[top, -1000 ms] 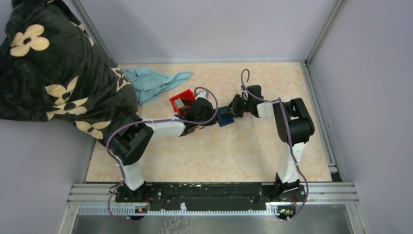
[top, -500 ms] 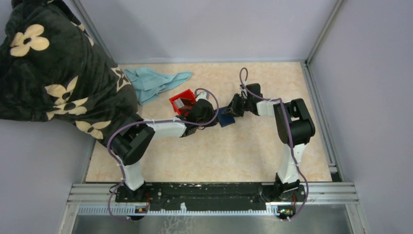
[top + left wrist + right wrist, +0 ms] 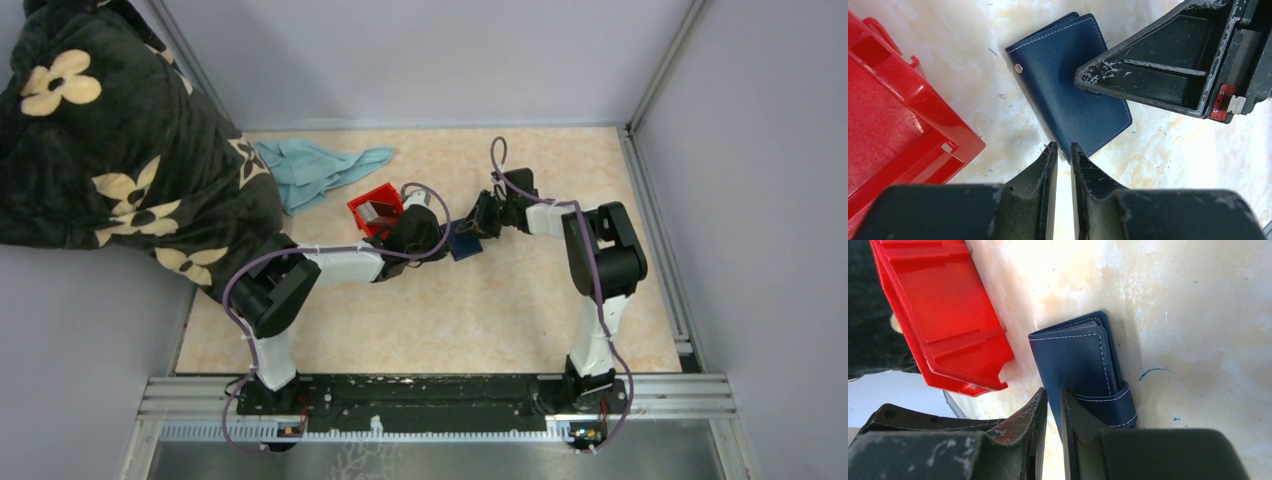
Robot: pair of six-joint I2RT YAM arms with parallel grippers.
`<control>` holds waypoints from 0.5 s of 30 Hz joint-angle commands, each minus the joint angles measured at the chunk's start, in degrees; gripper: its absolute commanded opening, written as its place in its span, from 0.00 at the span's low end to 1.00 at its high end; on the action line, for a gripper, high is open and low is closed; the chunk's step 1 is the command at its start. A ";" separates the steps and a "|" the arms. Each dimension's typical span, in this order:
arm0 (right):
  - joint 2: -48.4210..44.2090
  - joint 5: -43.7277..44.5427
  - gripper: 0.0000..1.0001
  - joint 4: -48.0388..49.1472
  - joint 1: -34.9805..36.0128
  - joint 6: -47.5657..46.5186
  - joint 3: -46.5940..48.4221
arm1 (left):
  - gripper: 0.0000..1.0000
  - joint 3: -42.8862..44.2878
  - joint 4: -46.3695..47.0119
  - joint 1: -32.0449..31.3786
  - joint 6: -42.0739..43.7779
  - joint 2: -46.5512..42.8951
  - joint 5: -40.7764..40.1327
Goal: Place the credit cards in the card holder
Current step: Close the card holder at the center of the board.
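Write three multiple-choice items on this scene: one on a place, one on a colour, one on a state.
1. In the top view, on which side of the dark navy folding wallet does the red plastic bin stand?
A) to its right
B) to its left
C) on top of it

2. What colour is the crumpled cloth at the far side of the table?
A) teal
B) yellow
C) white

3. How does the wallet lie?
A) spread open
B) standing on edge
C) folded shut, flat

Answers:
1 B, the top view shows the bin left of the wallet.
2 A, the cloth is teal against the pale table.
3 C, both wrist views show its cover folded shut and lying flat.
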 commanded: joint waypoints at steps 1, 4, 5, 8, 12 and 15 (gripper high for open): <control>-4.22 -1.33 0.17 1.34 0.49 -0.53 2.96 | 0.22 1.48 0.66 -0.39 0.23 0.40 -1.05; -4.88 -1.87 0.18 1.46 0.56 -0.50 3.49 | 0.22 1.74 0.35 -0.36 0.46 0.36 -1.15; -5.12 -1.82 0.18 1.40 0.59 -0.51 3.63 | 0.22 1.76 0.26 -0.38 0.51 0.41 -1.15; -5.96 -2.02 0.18 1.15 0.62 -0.69 4.14 | 0.22 1.78 0.00 -0.39 0.60 0.40 -1.47; -6.92 -1.88 0.18 0.58 0.99 -1.02 4.88 | 0.22 1.68 -0.21 -0.39 0.56 0.39 -1.57; -8.15 0.05 0.17 -1.33 1.31 -2.50 5.46 | 0.22 1.55 -0.42 -0.43 0.57 0.18 -1.89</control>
